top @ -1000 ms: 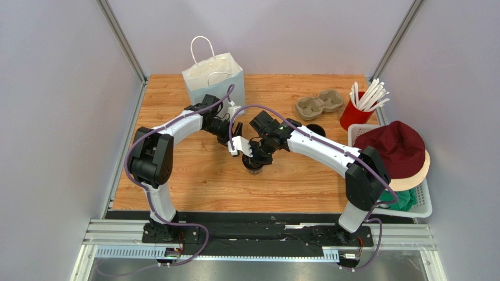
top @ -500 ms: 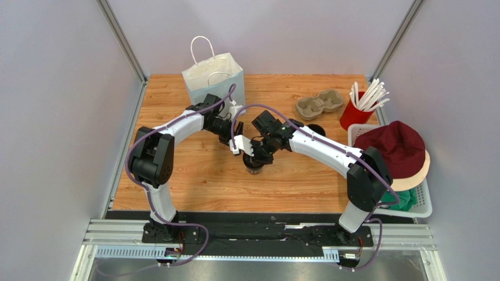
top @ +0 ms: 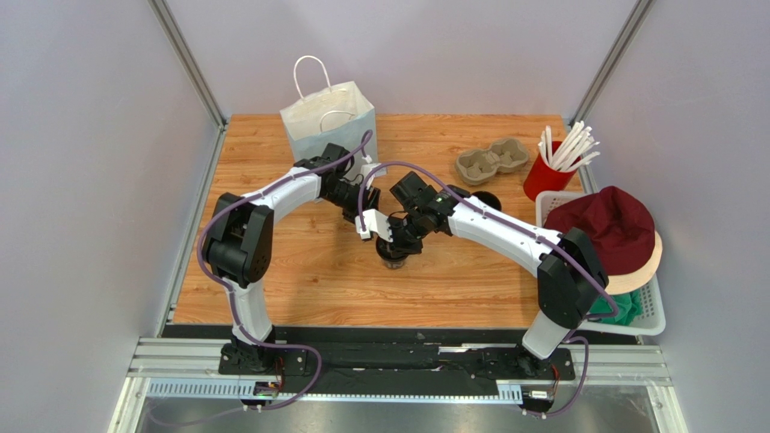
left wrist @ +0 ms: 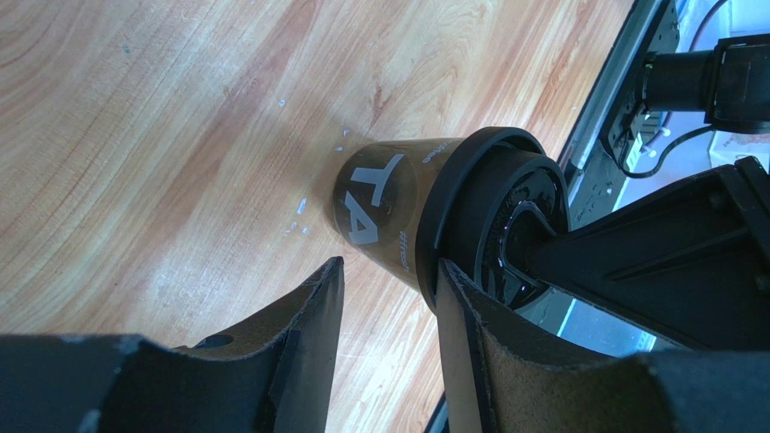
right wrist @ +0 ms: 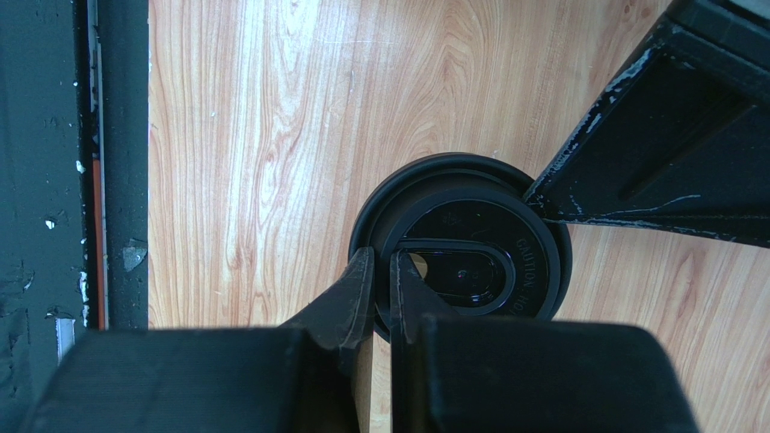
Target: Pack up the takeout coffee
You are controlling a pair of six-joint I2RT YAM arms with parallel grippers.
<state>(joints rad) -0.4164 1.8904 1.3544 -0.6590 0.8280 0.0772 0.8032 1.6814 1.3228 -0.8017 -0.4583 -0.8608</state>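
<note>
The takeout coffee is standing upright on the table, mid-scene, between the two arms; the right jaws are coming at it from above, clamped on the rim of its lid; the left jaws are standing apart, level with the cup's side, the cup lying just ahead of them, right and nearer.

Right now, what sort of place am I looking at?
Probably a robot test cell staged as a coffee takeout counter: a wooden table boxed in by grey panels, two robot arms bolted at its edge, and a white paper bag, pulp cup carrier and black coffee cup.
</note>
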